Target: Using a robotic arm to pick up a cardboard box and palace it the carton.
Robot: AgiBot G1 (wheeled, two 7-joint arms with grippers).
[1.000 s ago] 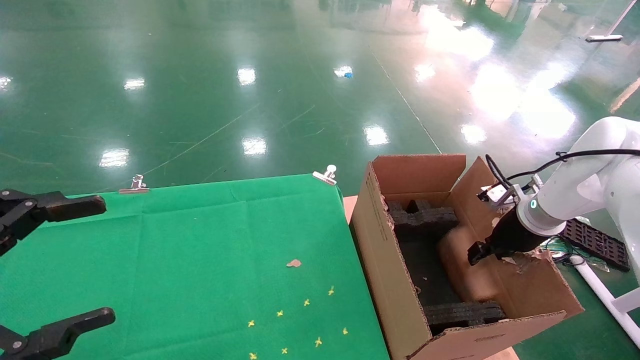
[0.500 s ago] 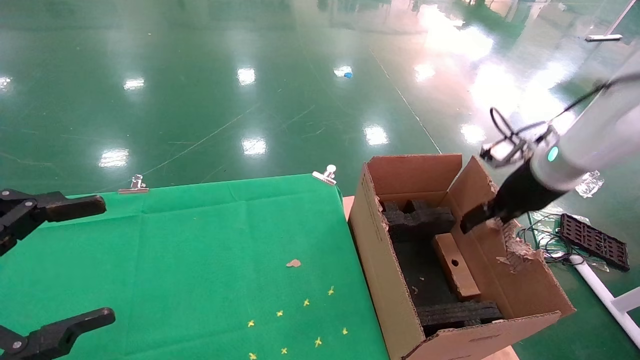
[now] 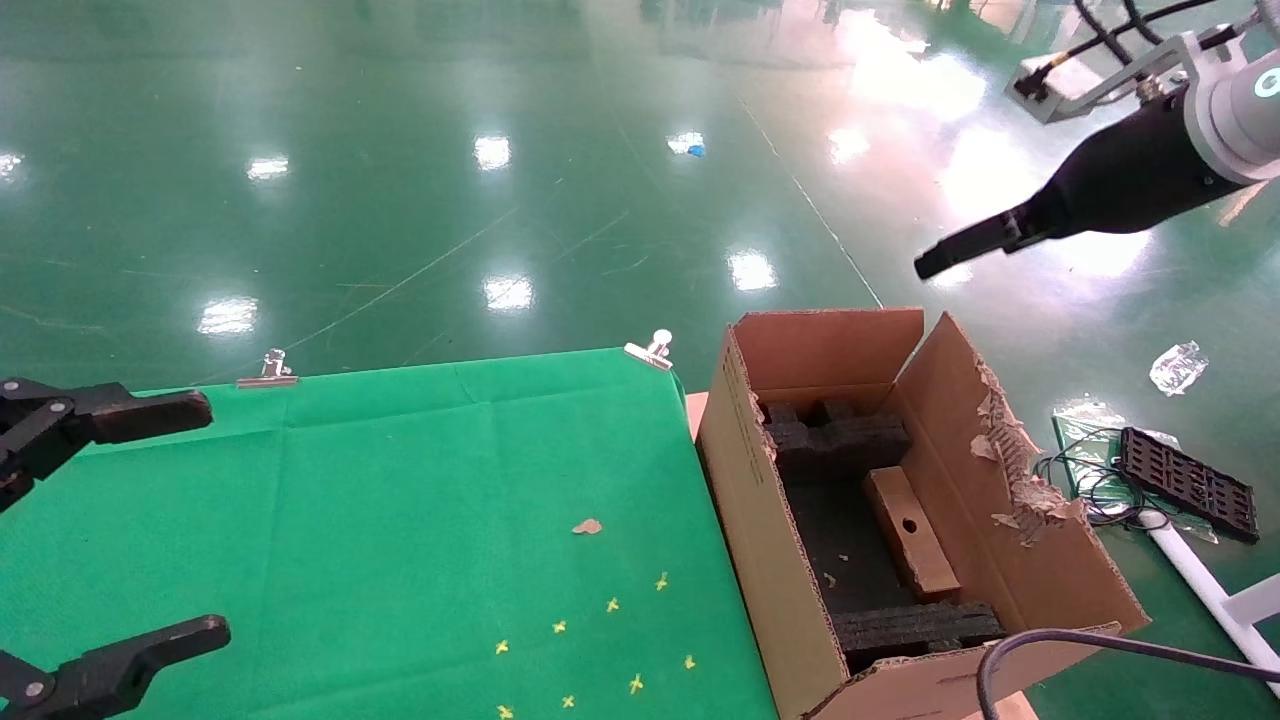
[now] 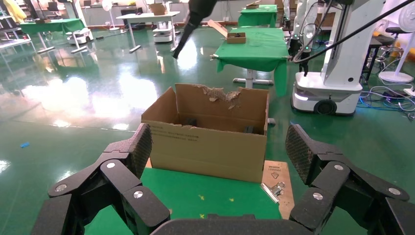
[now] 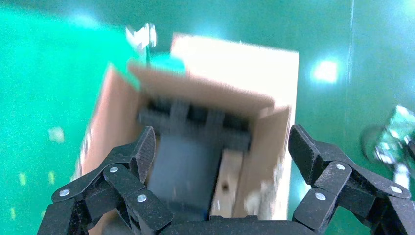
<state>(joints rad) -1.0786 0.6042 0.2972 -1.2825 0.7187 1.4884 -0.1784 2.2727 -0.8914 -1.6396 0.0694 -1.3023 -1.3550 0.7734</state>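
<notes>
The slim brown cardboard box (image 3: 908, 545) with a round hole lies inside the carton (image 3: 757, 520), on its dark floor between black foam inserts (image 3: 842, 440), against the torn right flap. The robotic arm's right gripper (image 3: 960, 248) hangs open and empty high above the carton's far right corner. From its wrist I look down on the cardboard box (image 5: 226, 188) and the carton (image 5: 110, 112) between the spread jaws of the right gripper (image 5: 222, 142). My left gripper (image 3: 215, 519) is parked open over the table's left edge. Between its fingers the left gripper (image 4: 218, 147) faces the carton (image 4: 210, 142).
A green cloth (image 3: 400, 500) covers the table, held by metal clips (image 3: 652, 349), with yellow marks (image 3: 600, 640) and a brown scrap (image 3: 588, 526). A black tray (image 3: 1188, 482) and cables lie on the floor right of the carton. A black cable (image 3: 1060, 640) arcs over the carton's near corner.
The right gripper has let go of the cardboard box, which now rests in the carton. The arm has risen out of the carton, up and to the right. The left arm is still.
</notes>
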